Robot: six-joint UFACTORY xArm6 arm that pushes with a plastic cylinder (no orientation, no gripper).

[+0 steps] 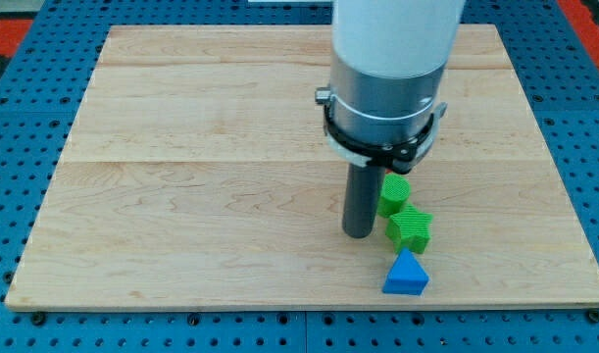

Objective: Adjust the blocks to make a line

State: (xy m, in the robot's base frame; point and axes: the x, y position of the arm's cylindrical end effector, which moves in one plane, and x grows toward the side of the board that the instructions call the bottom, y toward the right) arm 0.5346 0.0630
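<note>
Resting on the wooden board, my tip is a bare rod end with nothing to open or close, and it holds nothing; it sits just to the view's left of the green star-shaped block. Nearest the view's bottom lies the blue triangular block, just below the star and close to the board's front edge. Next up is the star, then a second green block, probably a cylinder, though the rod and its collar hide part of it. These 3 already run in a rough, slightly slanted line at the view's right. My worry is that a push rightward from here would catch the star on 1 of its points and spin it, knocking it out of the row or into the blue triangle. That triangle has little board left below it, so any downward nudge could send it off the edge.
</note>
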